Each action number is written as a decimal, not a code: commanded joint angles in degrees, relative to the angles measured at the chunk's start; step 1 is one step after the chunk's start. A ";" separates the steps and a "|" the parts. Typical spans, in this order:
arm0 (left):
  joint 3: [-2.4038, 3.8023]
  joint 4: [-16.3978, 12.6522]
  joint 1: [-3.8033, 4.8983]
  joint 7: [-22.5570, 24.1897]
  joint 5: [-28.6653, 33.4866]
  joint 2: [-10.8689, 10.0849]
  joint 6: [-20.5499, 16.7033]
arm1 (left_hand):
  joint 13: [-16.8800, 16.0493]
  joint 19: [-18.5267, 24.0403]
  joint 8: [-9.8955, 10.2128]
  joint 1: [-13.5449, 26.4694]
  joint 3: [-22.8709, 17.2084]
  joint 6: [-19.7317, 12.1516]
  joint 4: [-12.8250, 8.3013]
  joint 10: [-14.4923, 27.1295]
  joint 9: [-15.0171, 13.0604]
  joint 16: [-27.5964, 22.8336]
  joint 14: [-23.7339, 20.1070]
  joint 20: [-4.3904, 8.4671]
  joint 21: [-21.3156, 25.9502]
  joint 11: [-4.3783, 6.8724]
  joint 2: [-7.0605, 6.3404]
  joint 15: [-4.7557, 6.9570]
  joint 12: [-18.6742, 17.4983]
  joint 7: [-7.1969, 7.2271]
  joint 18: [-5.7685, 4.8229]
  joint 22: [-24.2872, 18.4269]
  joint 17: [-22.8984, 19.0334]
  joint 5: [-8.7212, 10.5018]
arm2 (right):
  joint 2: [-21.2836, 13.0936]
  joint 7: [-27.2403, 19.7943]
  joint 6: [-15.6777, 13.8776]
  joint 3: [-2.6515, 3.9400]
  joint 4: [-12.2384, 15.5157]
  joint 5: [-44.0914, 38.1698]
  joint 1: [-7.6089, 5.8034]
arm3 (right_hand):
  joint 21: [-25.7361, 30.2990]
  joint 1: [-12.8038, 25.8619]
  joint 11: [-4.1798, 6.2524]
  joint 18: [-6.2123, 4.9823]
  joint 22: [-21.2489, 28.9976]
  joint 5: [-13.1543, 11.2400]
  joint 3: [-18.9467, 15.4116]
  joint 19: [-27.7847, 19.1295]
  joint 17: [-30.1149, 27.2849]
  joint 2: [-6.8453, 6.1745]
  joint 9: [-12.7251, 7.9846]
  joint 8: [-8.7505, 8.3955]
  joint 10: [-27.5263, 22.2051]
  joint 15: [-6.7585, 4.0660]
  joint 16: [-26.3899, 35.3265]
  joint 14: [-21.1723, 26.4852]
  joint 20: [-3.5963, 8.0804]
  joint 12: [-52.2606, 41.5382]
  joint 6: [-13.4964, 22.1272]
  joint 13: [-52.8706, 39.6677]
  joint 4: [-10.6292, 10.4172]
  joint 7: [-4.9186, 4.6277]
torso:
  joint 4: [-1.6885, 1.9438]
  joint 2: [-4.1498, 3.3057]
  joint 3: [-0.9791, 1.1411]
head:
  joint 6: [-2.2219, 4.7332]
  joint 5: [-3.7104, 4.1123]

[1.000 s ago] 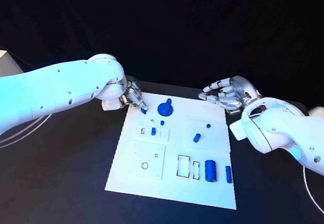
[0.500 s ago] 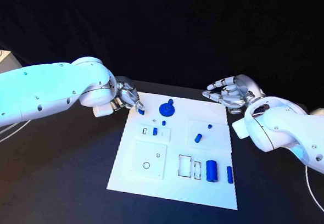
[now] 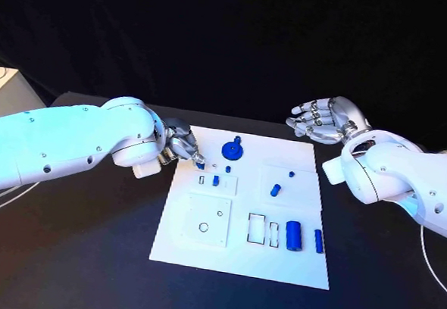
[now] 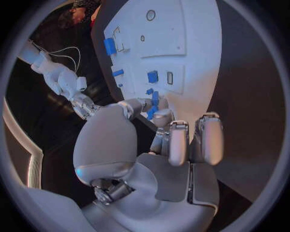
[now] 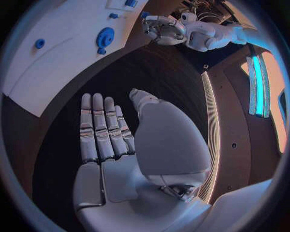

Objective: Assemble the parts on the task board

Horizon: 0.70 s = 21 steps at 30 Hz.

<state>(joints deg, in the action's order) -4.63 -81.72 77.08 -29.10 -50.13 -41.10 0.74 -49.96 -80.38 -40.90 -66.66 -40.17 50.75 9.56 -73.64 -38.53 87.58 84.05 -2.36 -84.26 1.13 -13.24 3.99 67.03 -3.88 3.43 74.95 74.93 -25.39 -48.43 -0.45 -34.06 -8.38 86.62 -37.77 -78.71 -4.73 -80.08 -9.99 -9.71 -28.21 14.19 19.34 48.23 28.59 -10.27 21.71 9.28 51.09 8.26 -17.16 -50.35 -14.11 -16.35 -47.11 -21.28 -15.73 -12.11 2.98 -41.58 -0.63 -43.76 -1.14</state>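
While the left hand [image 3: 181, 148] pinches a small blue part [image 4: 152, 111] above the task board [image 3: 235, 257], the right hand [image 3: 322, 118] hovers spread, empty.

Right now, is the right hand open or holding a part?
Open. The right hand has its fingers stretched out with a bare palm in the right wrist view, and hovers beyond the task board's far right corner in the head view.

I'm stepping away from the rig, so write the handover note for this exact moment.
Left hand: pinching a small blue part over the task board's far left corner.
Right hand: holding nothing, fingers apart, raised off the board's far right corner.
On the board: blue round part at the far edge, small blue pieces mid-board, blue cylinder and blue bar lying near right.
Done: one part picked up.
Left: seat it and the loose parts.
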 commanded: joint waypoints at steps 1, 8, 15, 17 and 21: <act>-0.22 -0.87 -0.59 -0.24 -3.10 0.05 -2.68 | -0.17 -0.42 -0.35 0.15 -9.07 1.20 -9.52 -0.39 -2.60 0.15 4.83 0.13 -0.14 0.01 0.28 0.33 0.27 0.62 -0.36 2.56 11.21 -0.23 | 0.43 -7.82 1.26 -0.06 -1.27 5.08 0.10 | 1.30 0.27 -1.08 -0.77 6.91 0.10 0.47 -4.36 -4.91 -0.31 -0.69 -1.17 0.75 1.15 4.89 0.50 -2.03 4.39 0.85 6.72 0.74 -1.83 | -0.11 -0.11 0.03 | -0.08 -0.21; -0.84 -1.34 -1.32 -0.62 -4.84 0.37 -2.48 | -0.23 -0.41 -0.36 0.16 -9.07 1.22 -9.53 -0.43 -2.60 0.15 4.82 0.13 -0.14 0.02 0.27 0.34 0.31 0.63 -0.36 2.55 11.19 -0.27 | 0.73 -9.53 1.22 -0.13 -2.24 6.17 0.20 | 1.18 0.92 -1.52 -0.73 13.14 0.15 0.19 -4.64 -9.52 0.07 -1.87 -2.37 1.62 1.52 8.60 -0.49 -2.33 7.56 1.23 12.69 2.00 -2.23 | -0.17 -0.17 0.07 | -0.33 -0.29; -1.42 -1.08 -1.49 -1.72 -5.62 0.63 -1.22 | -0.41 -0.43 -0.36 0.18 -9.09 1.27 -9.57 -0.53 -2.61 0.22 4.86 0.15 -0.15 0.04 0.23 0.36 0.41 0.66 -0.37 2.57 11.32 -0.34 | 0.76 -10.27 0.97 -0.15 -2.03 6.37 0.26 | 1.20 1.17 -1.87 -0.61 14.76 0.23 -0.05 -4.73 -10.67 0.15 -2.27 -2.82 1.64 1.85 9.54 -0.72 -2.40 8.21 1.46 14.10 2.36 -2.65 | -0.10 -0.08 0.11 | -0.59 -0.36; -1.57 -0.96 -1.50 -1.85 -5.87 0.70 -1.19 | -0.41 -0.43 -0.36 0.18 -9.09 1.27 -9.57 -0.53 -2.61 0.22 4.86 0.15 -0.15 0.04 0.23 0.36 0.41 0.66 -0.37 2.57 11.32 -0.34 | 0.75 -10.46 0.84 -0.15 -1.97 6.38 0.26 | 1.21 1.18 -1.88 -0.60 14.89 0.25 -0.07 -4.78 -10.76 0.17 -2.30 -2.85 1.63 1.85 9.62 -0.71 -2.40 8.26 1.46 14.20 2.38 -2.66 | -0.08 -0.12 0.09 | -0.60 -0.36; -1.76 -0.73 -1.52 -2.04 -6.30 0.84 -1.06 | -0.41 -0.43 -0.36 0.18 -9.09 1.27 -9.57 -0.53 -2.61 0.22 4.86 0.15 -0.15 0.04 0.23 0.36 0.41 0.66 -0.37 2.57 11.32 -0.34 | 0.72 -10.72 0.75 -0.15 -1.89 6.40 0.27 | 1.19 1.20 -1.89 -0.61 15.11 0.30 -0.10 -4.66 -10.97 0.20 -2.36 -2.91 1.60 1.84 9.81 -0.68 -2.38 8.37 1.48 14.44 2.46 -2.65 | -0.18 -0.19 0.00 | -0.75 -0.40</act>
<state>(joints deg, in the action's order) -6.41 -82.46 75.56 -30.59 -55.18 -40.42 -0.88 -50.30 -80.58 -41.11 -66.29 -40.17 51.12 9.55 -73.63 -38.57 87.58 84.05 -2.17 -84.26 1.12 -13.61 3.99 67.24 -3.89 3.44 74.94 74.92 -25.41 -47.72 -9.21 -33.73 -8.54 84.60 -31.74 -78.48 -3.64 -79.47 -11.66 -9.71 -13.15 14.19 19.31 43.46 17.67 -10.11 19.39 6.63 52.72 9.94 -7.47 -50.77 -16.40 -8.18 -45.92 -6.88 -13.68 -11.79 2.84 -41.72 -0.55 -44.39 -1.49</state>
